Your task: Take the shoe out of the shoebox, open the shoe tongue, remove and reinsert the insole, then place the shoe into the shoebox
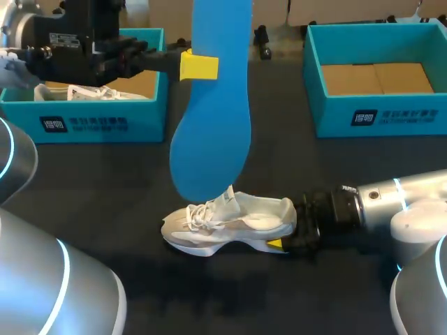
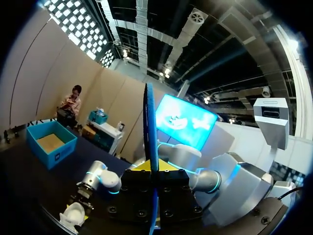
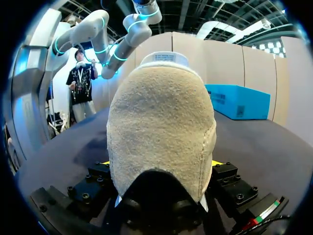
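A long blue insole (image 1: 213,112) hangs upright above the table, its lower end high above the shoe. My left gripper (image 1: 199,66) is shut on its upper part; in the left wrist view the insole (image 2: 150,132) stands edge-on between the fingers of that gripper (image 2: 151,169). The white shoe (image 1: 230,222) sits upright on the dark table, toe to the left, and shows small below in the left wrist view (image 2: 73,215). My right gripper (image 1: 283,241) is shut on its heel. The beige heel (image 3: 161,132) fills the right wrist view, a yellow fingertip (image 3: 105,163) on each side of it.
A teal shoebox (image 1: 84,122) at the back left holds white contents. A second teal shoebox (image 1: 377,115) at the back right shows only a bare cardboard floor. The left box (image 3: 239,100) also appears beyond the shoe in the right wrist view.
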